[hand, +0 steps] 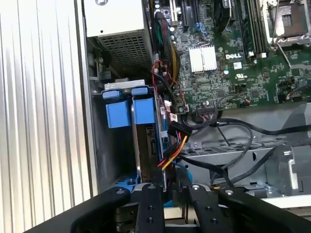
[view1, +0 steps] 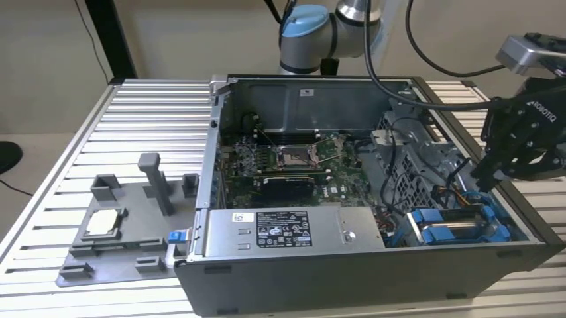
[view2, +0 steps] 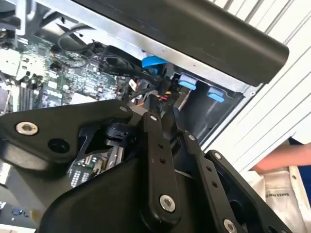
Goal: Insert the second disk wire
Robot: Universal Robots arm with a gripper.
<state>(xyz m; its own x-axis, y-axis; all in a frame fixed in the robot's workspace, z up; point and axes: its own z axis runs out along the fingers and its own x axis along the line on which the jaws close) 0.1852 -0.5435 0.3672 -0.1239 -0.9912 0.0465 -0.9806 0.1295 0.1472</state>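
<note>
Slatted tabletop [view1: 132,112] carried the open computer case [view1: 354,278], and my claw [view1: 489,173] hung at its blue drive caddies [hand: 131,114], pinched shut on the disk wire [hand: 174,151] running just beside them, I'd say to line its plug up with the drive.

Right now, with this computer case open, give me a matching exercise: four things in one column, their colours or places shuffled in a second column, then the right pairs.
1. disk wire
2. drive brackets
3. power supply
4. fixture plate

A. grey, on the table outside the case
B. yellow, red and black strands running toward the hand
C. silver box with a black label
D. blue, in the case corner near the hand

Pairs: 1-B, 2-D, 3-C, 4-A
</note>
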